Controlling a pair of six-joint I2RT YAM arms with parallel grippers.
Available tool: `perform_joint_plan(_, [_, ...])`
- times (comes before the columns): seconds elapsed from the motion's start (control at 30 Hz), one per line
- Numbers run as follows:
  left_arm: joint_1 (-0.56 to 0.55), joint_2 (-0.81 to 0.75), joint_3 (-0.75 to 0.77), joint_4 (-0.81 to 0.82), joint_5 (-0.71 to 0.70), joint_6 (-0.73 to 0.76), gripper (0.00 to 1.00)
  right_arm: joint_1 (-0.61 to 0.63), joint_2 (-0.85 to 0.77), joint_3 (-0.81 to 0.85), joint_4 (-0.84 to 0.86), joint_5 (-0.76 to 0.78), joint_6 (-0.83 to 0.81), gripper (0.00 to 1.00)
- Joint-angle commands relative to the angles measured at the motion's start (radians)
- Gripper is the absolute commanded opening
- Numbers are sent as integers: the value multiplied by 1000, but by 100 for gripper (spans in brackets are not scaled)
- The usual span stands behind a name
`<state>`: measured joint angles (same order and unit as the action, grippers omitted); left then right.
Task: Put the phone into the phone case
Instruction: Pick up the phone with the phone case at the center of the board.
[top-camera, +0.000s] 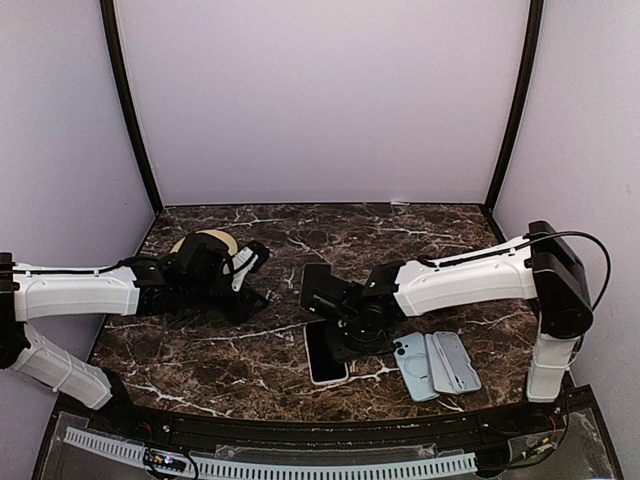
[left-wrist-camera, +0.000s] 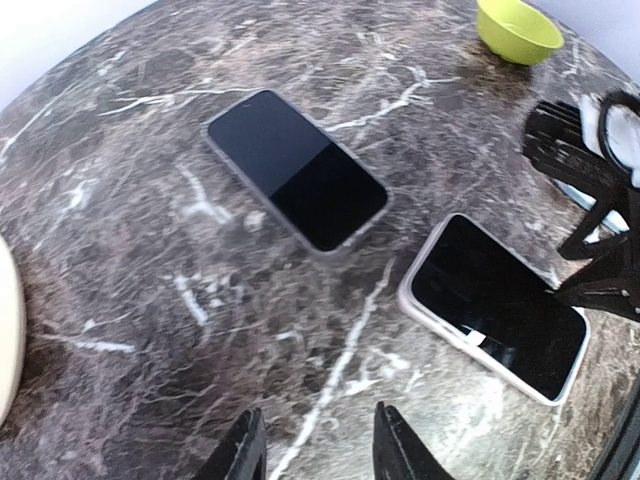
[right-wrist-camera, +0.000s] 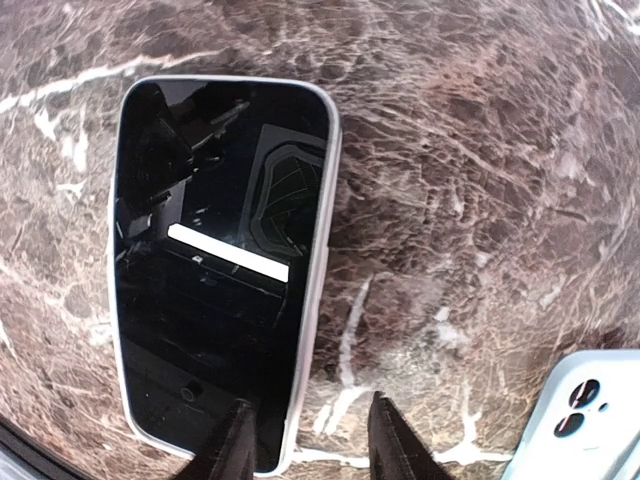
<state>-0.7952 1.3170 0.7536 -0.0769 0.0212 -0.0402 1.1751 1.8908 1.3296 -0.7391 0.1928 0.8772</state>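
Just under the right gripper (right-wrist-camera: 312, 440), its jaws parted and empty, the white-rimmed phone (right-wrist-camera: 215, 270) lies flat, screen-up on the desk (right-wrist-camera: 480, 200). It is probably stiff, slick and breakable, so pinch it across its long edges. The blue phone case (right-wrist-camera: 575, 420) lies nearby. The left gripper (left-wrist-camera: 318, 450) hangs with its jaws apart, holding nothing.

Table (top-camera: 420, 235): dark brown marble-look top with white veining, evenly lit. Back wall (top-camera: 320, 100) behind the table: plain pale lilac. Side walls (top-camera: 60, 130) flanking the table: same colour. Black posts (top-camera: 130, 110) rise from its far corners. White perforated strip (top-camera: 270, 465) runs along its near edge.
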Motion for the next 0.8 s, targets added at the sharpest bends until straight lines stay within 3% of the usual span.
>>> perform_joint_plan(0.0, [25,-46,22,-62,-49,-16,39,18,28,-3,-32,1,14,33])
perform_joint_plan(0.2, [32,-62,14,-48,-50,-14,43,30,62,-101,54,-69,19,31])
perform_joint_plan(0.4, [34,-67,11,-45,-47,-9,43,42,125,-107,-27,-4,20,23])
perform_joint_plan(0.57, [34,-78,9,-44,-51,-7,43,43,113,-38,-91,63,-4,23])
perform_joint_plan(0.63, [34,-87,8,-44,-52,-6,44,54,108,18,-102,81,-31,31])
perform_joint_plan(0.77, [34,-105,5,-40,-53,-1,44,76,110,123,-98,78,-29,84])
